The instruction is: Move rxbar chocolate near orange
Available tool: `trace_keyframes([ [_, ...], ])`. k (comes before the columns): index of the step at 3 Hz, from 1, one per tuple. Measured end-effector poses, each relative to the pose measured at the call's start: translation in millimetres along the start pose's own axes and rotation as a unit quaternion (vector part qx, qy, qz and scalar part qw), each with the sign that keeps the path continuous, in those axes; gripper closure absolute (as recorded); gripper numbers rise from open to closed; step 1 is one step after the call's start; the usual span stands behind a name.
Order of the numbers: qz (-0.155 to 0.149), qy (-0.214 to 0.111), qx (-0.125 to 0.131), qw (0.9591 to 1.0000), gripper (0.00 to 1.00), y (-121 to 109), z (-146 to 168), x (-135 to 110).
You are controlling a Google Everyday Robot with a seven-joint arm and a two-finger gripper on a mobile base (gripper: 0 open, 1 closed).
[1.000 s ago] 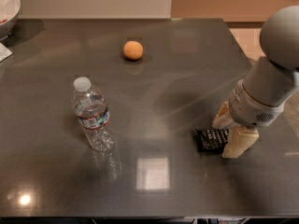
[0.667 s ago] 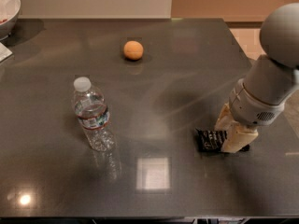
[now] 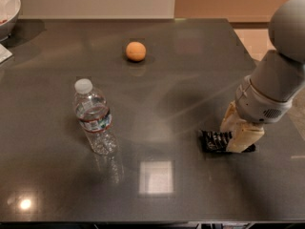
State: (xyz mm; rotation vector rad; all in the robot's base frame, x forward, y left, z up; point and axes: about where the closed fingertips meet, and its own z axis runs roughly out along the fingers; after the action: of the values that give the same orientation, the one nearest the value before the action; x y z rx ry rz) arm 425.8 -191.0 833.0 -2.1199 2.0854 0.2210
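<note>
The one gripper (image 3: 232, 139) is low at the table's (image 3: 181, 80) near right. Its two fingers (image 3: 244, 136) are clamped across the right end of the single rxbar chocolate (image 3: 214, 140), which lies flat. One orange (image 3: 136, 51) sits well apart, far and left of the bar. One water bottle (image 3: 95, 118) stands upright at near left, and one bowl (image 3: 8, 8) shows at the far left edge. A second ago the fingers were spread wider. The bar, orange and bottle have not moved.
</note>
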Motion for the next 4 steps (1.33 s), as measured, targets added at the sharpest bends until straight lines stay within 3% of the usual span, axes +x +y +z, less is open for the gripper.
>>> trace_keyframes([
  [2, -0.013, -0.021, 0.028, 0.9993, 1.00, -38.4, -3.3, -26.2],
  [4, -0.016, -0.035, 0.058, 0.9976, 1.00, -106.9, 1.8, -61.1],
])
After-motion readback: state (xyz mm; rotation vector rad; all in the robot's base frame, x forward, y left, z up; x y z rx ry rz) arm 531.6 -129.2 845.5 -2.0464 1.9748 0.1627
